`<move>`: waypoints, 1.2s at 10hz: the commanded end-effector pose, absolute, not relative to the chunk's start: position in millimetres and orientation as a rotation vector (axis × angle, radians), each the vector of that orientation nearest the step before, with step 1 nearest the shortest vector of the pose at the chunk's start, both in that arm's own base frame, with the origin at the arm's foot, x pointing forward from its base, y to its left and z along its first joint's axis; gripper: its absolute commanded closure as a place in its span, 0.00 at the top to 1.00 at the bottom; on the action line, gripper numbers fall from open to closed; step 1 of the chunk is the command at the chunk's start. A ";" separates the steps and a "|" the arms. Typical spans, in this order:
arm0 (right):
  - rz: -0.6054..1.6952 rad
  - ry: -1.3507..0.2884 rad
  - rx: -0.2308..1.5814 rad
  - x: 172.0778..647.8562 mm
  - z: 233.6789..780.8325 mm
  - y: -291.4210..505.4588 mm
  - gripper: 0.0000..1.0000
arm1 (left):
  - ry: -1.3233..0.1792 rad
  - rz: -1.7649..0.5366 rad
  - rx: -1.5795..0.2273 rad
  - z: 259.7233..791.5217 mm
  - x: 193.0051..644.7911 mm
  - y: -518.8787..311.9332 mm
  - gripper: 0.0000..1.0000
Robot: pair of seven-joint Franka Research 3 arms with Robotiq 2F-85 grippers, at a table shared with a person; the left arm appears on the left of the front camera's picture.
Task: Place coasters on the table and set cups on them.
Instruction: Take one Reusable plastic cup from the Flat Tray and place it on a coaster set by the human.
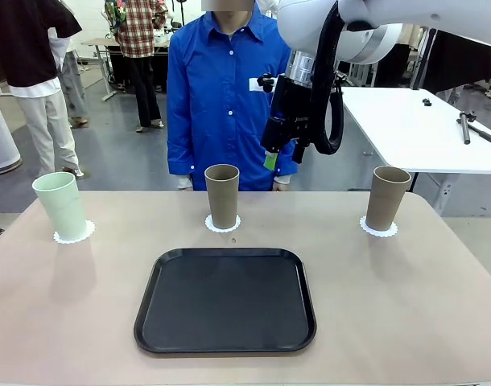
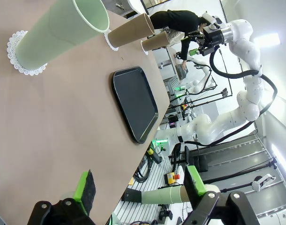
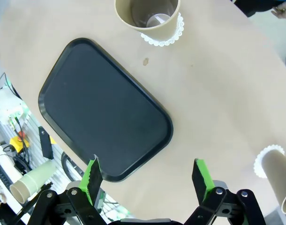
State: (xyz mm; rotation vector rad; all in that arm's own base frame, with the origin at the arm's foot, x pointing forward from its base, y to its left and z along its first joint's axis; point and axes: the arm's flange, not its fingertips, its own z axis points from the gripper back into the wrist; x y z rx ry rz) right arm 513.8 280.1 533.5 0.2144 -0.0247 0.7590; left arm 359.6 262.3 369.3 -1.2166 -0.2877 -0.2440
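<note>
Front view: black tray [image 1: 225, 299] near the table's [image 1: 439, 305] near edge. Beyond it, mint cup [image 1: 60, 206] and two tan cups [image 1: 222, 195] [image 1: 387, 198] each upright on a coaster [image 1: 73, 236]. Right gripper [image 1: 282, 149] raised above, fingers apart; left gripper [image 2: 139, 187] fingers apart, empty.

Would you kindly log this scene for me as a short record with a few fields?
cups: mint cup, tan cup, second tan cup, all upright
coasters: one doily under each cup, e.g.
tray: black tray, nothing on it
right gripper: open, raised above the table, holding nothing
left gripper: open, holding nothing
person: standing at far side
</note>
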 end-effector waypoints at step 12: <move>0.104 0.013 0.066 432.2 493.9 58.9 1.00 | -0.292 -0.241 -1.214 371.0 358.6 263.6 1.00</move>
